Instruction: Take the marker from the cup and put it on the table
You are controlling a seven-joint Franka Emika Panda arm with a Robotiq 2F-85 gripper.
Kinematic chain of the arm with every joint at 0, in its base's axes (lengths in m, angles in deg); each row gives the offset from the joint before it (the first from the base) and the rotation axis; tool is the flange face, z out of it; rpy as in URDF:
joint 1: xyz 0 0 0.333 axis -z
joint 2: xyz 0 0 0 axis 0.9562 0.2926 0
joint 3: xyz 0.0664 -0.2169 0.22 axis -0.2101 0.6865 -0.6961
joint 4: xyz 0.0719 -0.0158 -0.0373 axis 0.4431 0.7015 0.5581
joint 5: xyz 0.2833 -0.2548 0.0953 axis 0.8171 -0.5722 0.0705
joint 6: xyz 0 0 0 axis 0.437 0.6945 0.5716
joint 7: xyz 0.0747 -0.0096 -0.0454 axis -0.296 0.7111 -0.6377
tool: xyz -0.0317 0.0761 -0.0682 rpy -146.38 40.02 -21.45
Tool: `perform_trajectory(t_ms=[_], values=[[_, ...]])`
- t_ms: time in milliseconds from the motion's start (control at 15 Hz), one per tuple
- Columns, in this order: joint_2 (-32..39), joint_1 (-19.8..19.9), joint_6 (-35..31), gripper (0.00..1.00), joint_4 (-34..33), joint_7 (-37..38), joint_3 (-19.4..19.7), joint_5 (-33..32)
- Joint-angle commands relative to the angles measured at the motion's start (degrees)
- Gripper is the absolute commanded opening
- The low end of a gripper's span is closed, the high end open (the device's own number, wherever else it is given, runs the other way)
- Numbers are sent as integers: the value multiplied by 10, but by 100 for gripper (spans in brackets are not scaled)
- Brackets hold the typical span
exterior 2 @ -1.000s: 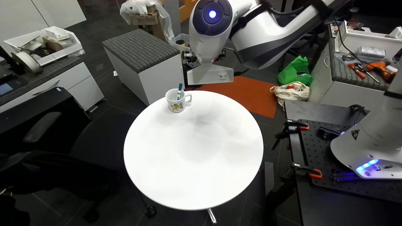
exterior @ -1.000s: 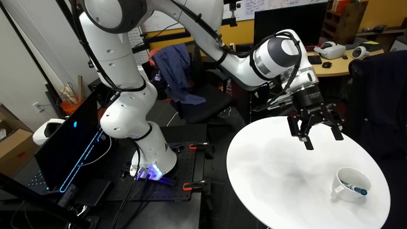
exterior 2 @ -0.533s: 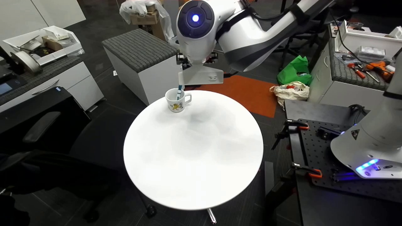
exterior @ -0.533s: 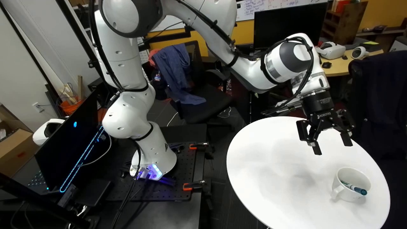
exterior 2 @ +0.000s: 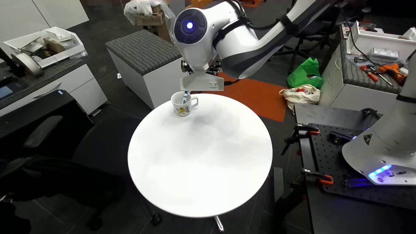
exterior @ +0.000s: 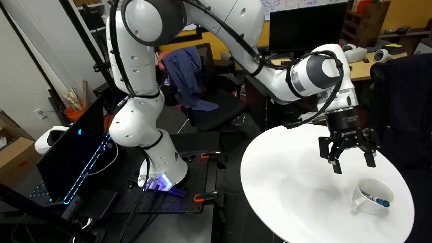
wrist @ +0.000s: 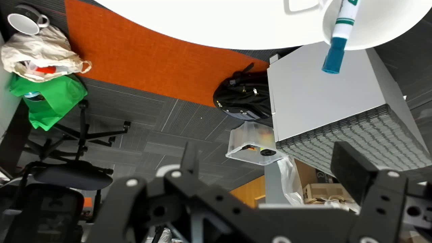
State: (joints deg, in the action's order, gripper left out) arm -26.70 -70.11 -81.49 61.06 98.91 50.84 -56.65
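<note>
A white cup [exterior: 368, 207] with a handle stands upright near the edge of the round white table [exterior: 287, 175]; it also shows in an exterior view [exterior 2: 182, 111] and in the wrist view [wrist: 381, 23]. A white marker [exterior: 376, 199] with a blue-teal cap leans in the cup, cap end up and past the rim; it also shows in the wrist view [wrist: 341, 33]. My gripper [exterior: 353, 165] is open and empty, above the table and up from the cup, apart from it. In the wrist view the spread fingers [wrist: 266, 155] have nothing between them. A white plate hides the fingers in an exterior view.
A white cabinet with a grey cushioned top [exterior 2: 146, 52] stands close behind the cup's side of the table. A dark chair [exterior: 401, 101] stands by the table's edge. The black base table [exterior 2: 344, 208] with orange-tipped clamps is beside the round table.
The arm has swung toward the cup's side and come lower, so the open gripper is nearer the cup. The cup and marker have not moved.
</note>
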Motion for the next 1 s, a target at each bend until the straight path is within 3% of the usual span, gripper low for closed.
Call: perform_trajectory(t_ms=[0, 600, 933], values=[[26, -14, 10, 100, -32, -15, 18, 31], [25, -21, -4, 100, -18, -6, 30, 32], [57, -27, 5, 100, -57, 31, 43, 32]])
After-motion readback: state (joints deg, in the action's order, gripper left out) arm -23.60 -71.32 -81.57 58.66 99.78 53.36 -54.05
